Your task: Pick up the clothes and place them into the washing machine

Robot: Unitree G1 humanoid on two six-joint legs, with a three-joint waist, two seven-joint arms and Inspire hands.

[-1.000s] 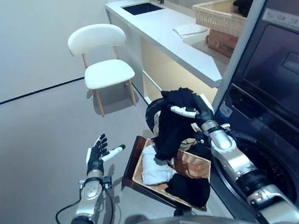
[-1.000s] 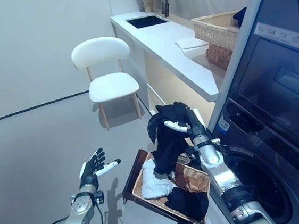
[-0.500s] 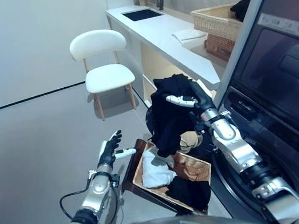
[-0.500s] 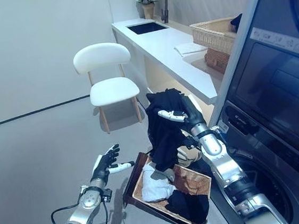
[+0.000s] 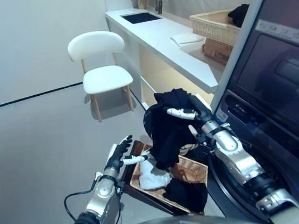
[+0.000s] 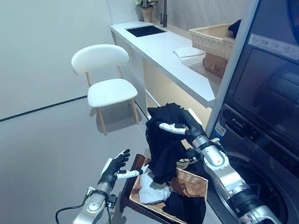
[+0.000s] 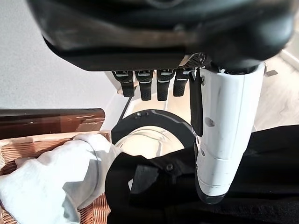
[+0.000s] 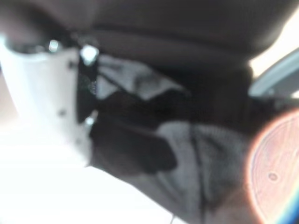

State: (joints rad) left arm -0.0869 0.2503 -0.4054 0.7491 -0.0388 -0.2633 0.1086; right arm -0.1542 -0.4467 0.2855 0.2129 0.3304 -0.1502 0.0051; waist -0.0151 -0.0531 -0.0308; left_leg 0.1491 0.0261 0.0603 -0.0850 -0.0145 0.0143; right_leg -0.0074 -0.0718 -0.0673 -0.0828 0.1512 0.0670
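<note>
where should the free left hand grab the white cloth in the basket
Take the white cloth on its bunched top fold, coming down from above on the robot's left. It lies heaped at the basket end nearest the open left hand, up against the black garment hanging from the right hand.

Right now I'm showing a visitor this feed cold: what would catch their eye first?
The right robot hand holds a black garment up above the basket of clothes on the floor, beside the washer. The left robot hand hovers open at the basket's left edge, by a white cloth. Behind stands a white chair next to a long counter.
</note>
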